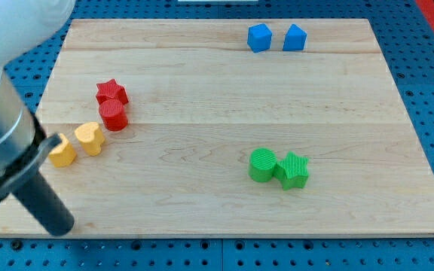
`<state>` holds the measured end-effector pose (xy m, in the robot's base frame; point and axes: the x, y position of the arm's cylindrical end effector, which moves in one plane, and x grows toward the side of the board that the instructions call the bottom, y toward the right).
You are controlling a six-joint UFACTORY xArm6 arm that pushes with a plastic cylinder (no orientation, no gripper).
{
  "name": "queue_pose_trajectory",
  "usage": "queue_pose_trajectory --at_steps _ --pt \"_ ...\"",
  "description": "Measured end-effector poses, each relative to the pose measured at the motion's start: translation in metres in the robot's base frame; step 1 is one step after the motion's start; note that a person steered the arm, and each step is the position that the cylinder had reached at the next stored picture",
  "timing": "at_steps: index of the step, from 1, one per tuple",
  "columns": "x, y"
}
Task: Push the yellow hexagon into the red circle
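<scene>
The yellow hexagon [63, 151] lies at the board's left edge, with a yellow heart [90, 138] just to its upper right. The red circle [114, 116] stands up and right of the heart, close to it, and touches a red star [111, 92] above it. My tip [57, 224] is near the board's bottom left corner, well below the yellow hexagon and apart from it. The rod and arm body rise from the tip toward the view's upper left and cover the hexagon's left edge.
Two blue blocks [259, 37] [294, 37] sit side by side near the board's top edge, right of centre. A green circle [262, 165] touches a green star [294, 170] at the lower right of centre. The wooden board [217, 218] lies on blue pegboard.
</scene>
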<state>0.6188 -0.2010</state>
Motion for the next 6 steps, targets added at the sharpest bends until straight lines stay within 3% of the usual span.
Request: queue_pose_trajectory --at_steps 1,2,3,4,6 --pt "-0.035 -0.082" --pt "-0.071 -0.102" --pt "-0.093 -0.083" --pt "-0.102 -0.018" --pt "-0.159 0.011"
